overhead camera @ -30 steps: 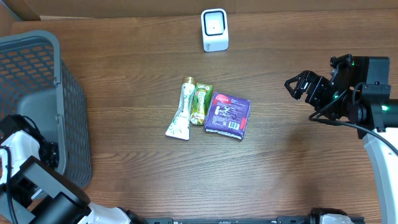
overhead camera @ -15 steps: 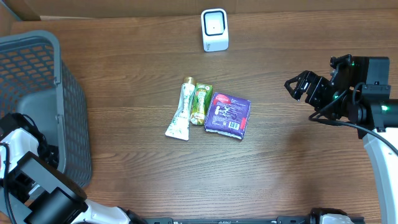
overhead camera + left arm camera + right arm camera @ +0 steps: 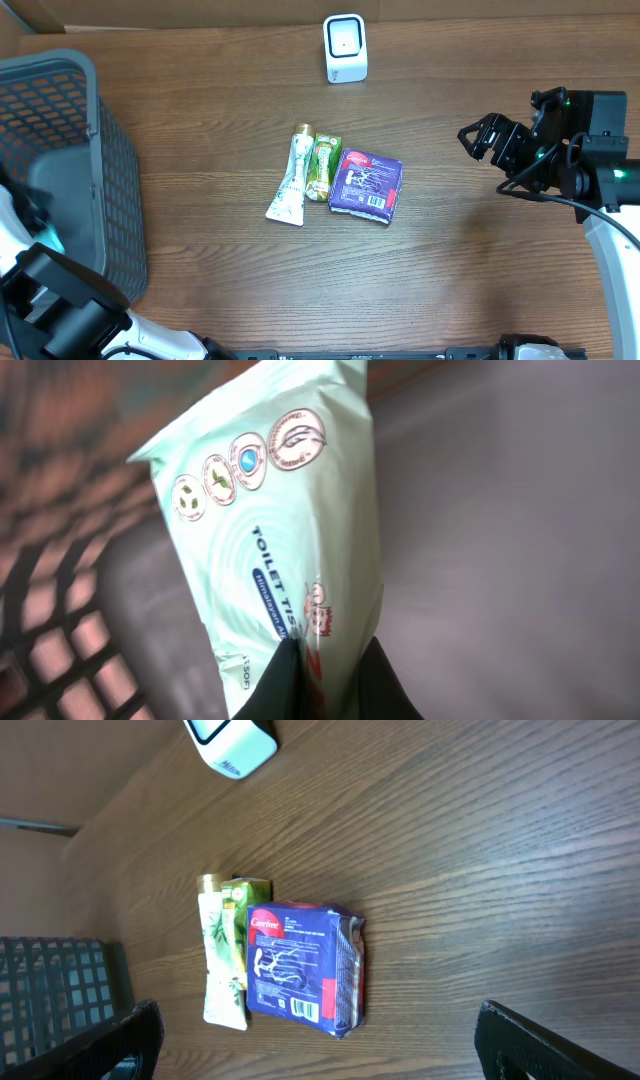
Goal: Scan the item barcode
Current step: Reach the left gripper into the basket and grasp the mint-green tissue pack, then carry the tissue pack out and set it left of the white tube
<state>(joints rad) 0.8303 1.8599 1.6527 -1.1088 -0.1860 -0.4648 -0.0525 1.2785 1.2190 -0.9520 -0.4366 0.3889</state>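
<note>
— Overhead first: where do I stand?
— Your scanner (image 3: 345,47) sits at the far edge of the table (image 3: 450,280), and nothing is in front of it. A white tube (image 3: 288,187), a green packet (image 3: 322,167) and a purple pack (image 3: 367,184) lie together mid-table. Your right gripper (image 3: 487,138) hovers well to their right, jaws spread, holding nothing. Your left arm (image 3: 60,300) is down by the grey basket (image 3: 80,130).

— And the left wrist?
— Your left gripper (image 3: 322,672) is pinched tight on one end of a mint-green toilet tissue pack (image 3: 290,510). It's inside the basket, with the mesh wall to one side. The face I can see shows no barcode.

— Right wrist?
— Its fingers (image 3: 125,1040) stand wide apart at the lower corners of the frame, looking across at the three items. What looks like a barcode label on the purple pack faces up.

— So how far along?
— Early, I'd judge. You have the grasp. What's left is lifting the pack out, carrying it to the scanner and turning its barcode toward the window.
</note>
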